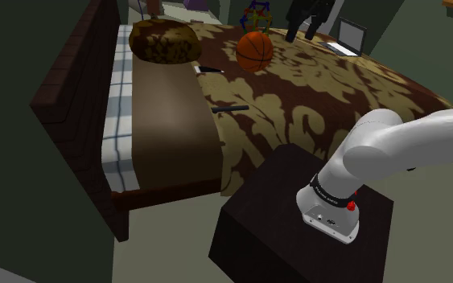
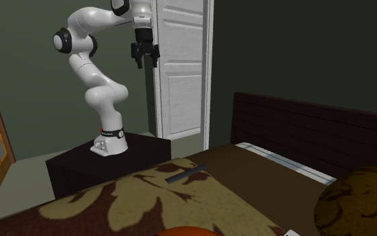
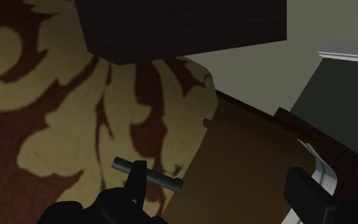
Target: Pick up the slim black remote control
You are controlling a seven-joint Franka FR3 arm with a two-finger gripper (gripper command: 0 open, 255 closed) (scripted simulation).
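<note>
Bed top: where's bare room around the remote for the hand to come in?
Free: bedspread between remote and stand; also the plain brown band beside the remote. Crowded: along the shoulder view's top, with pillow, basketball, laptop. Gripper hangs high, open.

No legible txt or labels.

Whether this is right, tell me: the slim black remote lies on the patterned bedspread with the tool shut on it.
Wrong. The remote lies on the patterned bedspread, but the tool is not shut on it: it hangs open, high above the bed, as the second exterior view shows.
</note>
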